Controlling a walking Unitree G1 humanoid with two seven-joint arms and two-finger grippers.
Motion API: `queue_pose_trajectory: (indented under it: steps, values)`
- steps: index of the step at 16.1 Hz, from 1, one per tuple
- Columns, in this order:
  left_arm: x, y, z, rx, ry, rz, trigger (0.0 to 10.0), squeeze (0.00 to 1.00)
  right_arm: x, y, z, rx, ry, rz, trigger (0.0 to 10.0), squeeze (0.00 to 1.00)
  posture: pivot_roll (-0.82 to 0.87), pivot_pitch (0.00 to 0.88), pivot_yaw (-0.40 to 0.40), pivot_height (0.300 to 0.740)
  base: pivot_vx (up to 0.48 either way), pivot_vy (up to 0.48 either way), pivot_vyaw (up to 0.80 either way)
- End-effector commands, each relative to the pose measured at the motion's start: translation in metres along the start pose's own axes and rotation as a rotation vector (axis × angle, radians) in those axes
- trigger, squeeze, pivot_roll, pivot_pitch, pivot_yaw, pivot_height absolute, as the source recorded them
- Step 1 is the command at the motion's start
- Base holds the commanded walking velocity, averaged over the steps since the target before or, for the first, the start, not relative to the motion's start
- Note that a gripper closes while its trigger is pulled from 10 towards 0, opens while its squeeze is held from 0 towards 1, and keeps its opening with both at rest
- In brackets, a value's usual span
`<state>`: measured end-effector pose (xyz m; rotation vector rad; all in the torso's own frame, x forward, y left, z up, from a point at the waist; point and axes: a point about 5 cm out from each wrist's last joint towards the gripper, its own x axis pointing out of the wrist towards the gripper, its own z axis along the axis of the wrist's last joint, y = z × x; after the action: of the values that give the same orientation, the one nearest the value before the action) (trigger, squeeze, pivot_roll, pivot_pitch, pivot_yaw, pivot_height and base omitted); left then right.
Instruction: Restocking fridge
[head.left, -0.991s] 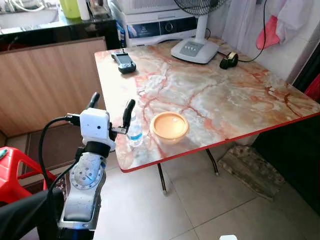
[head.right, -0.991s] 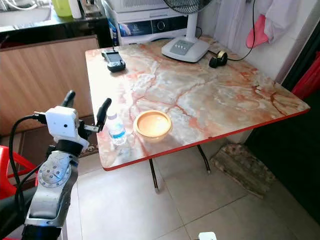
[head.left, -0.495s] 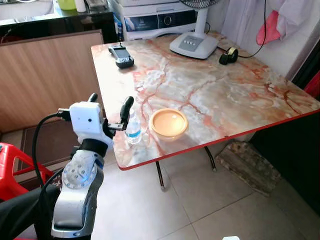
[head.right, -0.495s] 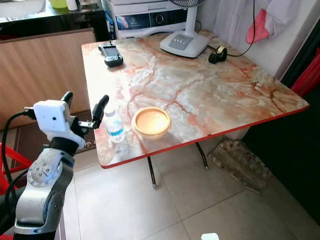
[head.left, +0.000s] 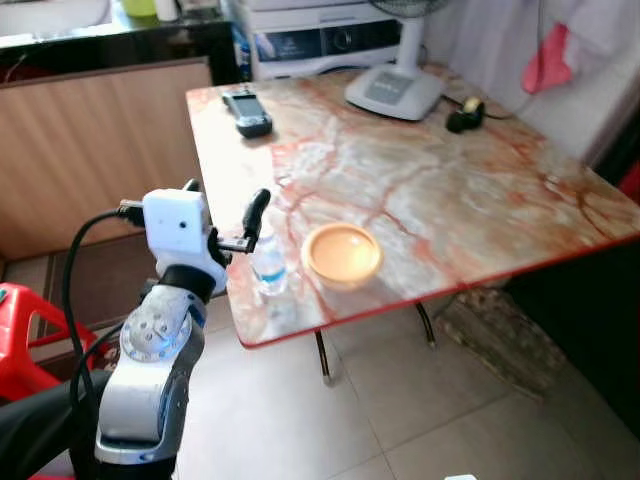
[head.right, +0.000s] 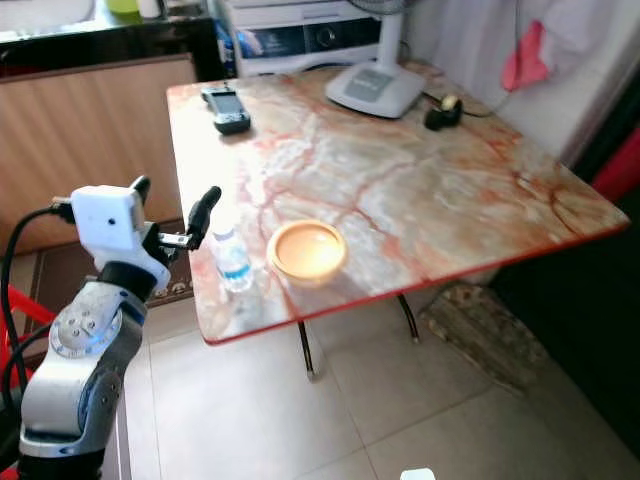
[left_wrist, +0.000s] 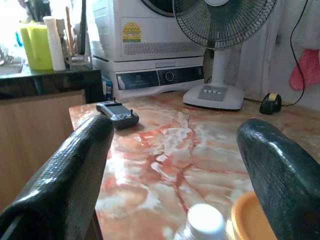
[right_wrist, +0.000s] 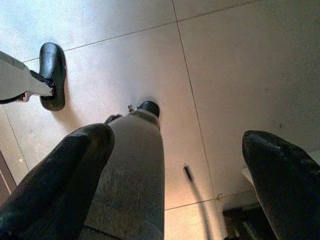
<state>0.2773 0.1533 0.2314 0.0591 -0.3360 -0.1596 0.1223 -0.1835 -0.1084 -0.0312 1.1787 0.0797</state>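
While I hold the left gripper (head.left: 222, 214) raised at the near corner of the marble-patterned table (head.left: 470, 190), its two black fingers stand spread wide, empty, just short of a small water bottle (head.left: 269, 267) with a white cap and blue label. That bottle stands upright near the table's edge, just beside an orange bowl (head.left: 342, 254). Farther back sit a handheld device (head.left: 248, 110) and a fan base (head.left: 394, 92). My right gripper (right_wrist: 175, 170) hangs with fingers parted above the tiled floor (right_wrist: 235, 60).

Bright daylight washes the head views, both softly blurred (edges of the fan base (head.left: 394, 92) smear). Glare whitens the marble desk (head.left: 480, 200) near it. The left wrist view stays sharper beyond its blurred fingers (left_wrist: 75, 170).
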Motion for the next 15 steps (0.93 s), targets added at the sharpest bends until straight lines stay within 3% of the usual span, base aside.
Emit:
queue_pose_trajectory:
  steps: [1,3,7,10,12,15]
  values:
    - [0.003,0.002,0.002,0.018,-0.003,-0.005,10.0,0.00,0.000,0.000,-0.001,-0.010,0.001,0.002,10.0,0.00,0.17,0.062,-0.049,0.740,0.285,0.000,0.00]
    - [0.004,0.007,0.004,0.004,-0.006,0.022,10.0,0.00,0.000,0.001,0.000,-0.007,0.000,0.003,10.0,0.00,0.18,0.068,-0.054,0.740,0.285,0.000,0.00]
    - [0.005,-0.006,0.003,-0.023,0.008,-0.047,10.0,0.00,0.001,0.003,0.002,-0.008,-0.003,0.014,10.0,0.00,0.18,0.078,-0.051,0.740,0.139,0.000,0.00]
    - [0.005,-0.009,0.006,0.010,0.012,-0.059,10.0,0.00,0.001,0.005,0.002,-0.010,-0.003,0.020,10.0,0.00,0.18,0.083,-0.046,0.740,0.000,0.000,0.00]
    - [0.005,-0.007,0.004,-0.026,0.040,0.004,10.0,0.00,0.001,0.005,0.002,-0.007,-0.003,0.021,10.0,0.00,0.18,0.085,-0.042,0.740,0.000,0.000,0.00]
    - [0.015,0.001,0.023,0.011,0.141,-0.023,10.0,0.00,0.001,0.007,0.002,-0.016,0.014,0.021,10.0,0.00,0.19,0.093,-0.032,0.740,0.000,0.000,0.00]
